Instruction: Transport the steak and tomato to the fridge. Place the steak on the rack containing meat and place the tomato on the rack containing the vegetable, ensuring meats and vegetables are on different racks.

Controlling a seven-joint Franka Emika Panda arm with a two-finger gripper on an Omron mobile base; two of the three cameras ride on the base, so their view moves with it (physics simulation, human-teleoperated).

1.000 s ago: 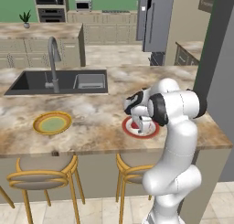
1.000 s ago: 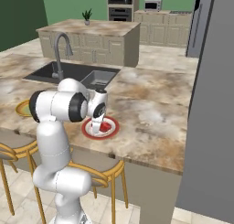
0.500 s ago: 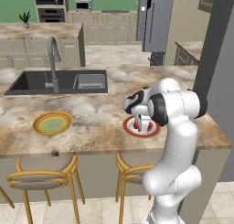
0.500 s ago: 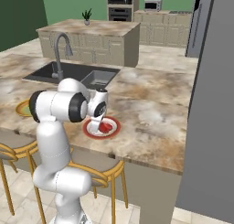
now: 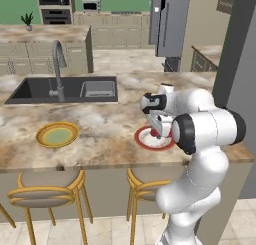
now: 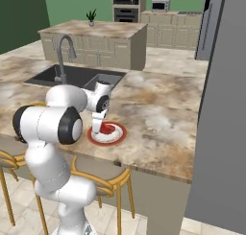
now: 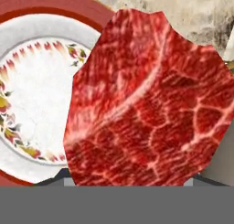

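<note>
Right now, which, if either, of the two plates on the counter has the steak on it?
Neither: the gripper holds the steak above the red-rimmed plate; the yellow-green plate near the sink doesn't.

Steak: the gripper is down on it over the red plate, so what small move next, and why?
Probably lift straight up a little: the gripper looks closed on the steak just over the red-rimmed plate, and the fridge is elsewhere.

On the counter there are two plates, one red-rimmed plate (image 5: 145, 140) under the fingers and one yellow-green plate (image 5: 56, 135) well off to their side, with one steak (image 7: 151, 104) right before the fingertips, one sink (image 5: 65, 89), one faucet (image 5: 58, 69) and two stools (image 5: 45, 189).
</note>
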